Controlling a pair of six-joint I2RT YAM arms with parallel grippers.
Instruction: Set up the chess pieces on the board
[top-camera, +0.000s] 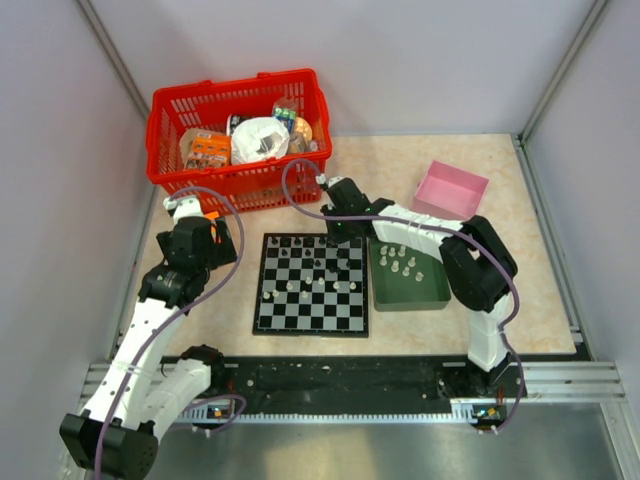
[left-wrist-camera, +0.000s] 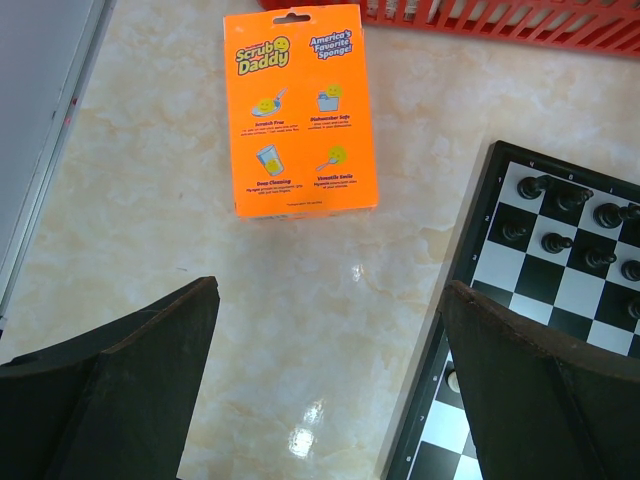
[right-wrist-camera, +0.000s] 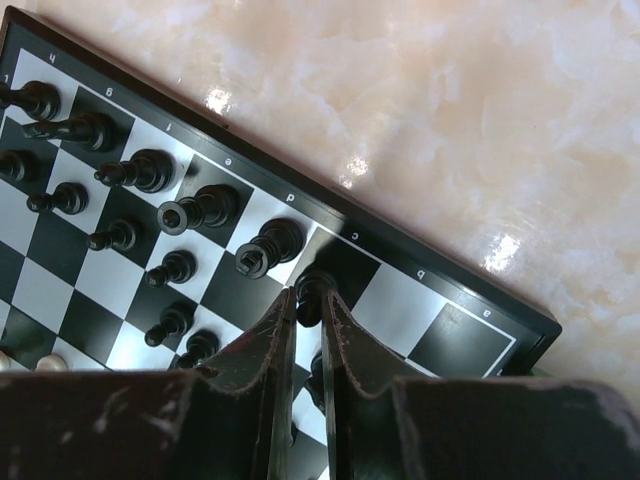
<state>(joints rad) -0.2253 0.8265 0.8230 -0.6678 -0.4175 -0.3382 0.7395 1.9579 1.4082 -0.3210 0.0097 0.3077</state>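
Step in hand, by my reading: seating a black piece on the back rank. My right hand (right-wrist-camera: 308, 303) has its two dark, matte fingers pinched to a narrow slit around a black piece (right-wrist-camera: 312, 284). It sits low at the centre of the right wrist view, just inside the board's black border. Whether its base touches the square I cannot tell. The board (top-camera: 310, 331) lies flat at the middle of the top view. It is hard, glossy and checkered, with letters printed along the rim. Other black pieces (right-wrist-camera: 205, 210), small turned figures with a plastic sheen, stand in two rough rows toward the left of the wrist view. Pale pieces (top-camera: 400, 258) lie in the green tray (top-camera: 410, 292), just right of the board. My left hand (left-wrist-camera: 328, 300) is spread wide and holds nothing. It hangs over polished, marbled beige tabletop (left-wrist-camera: 150, 220), with an orange card box (left-wrist-camera: 300, 110) above it in its own view. Next move, as I judge it: settle the piece upright, part the fingers only slightly so neighbours are not knocked, then lift straight clear. Pieces this small and smooth will likely tip easily.
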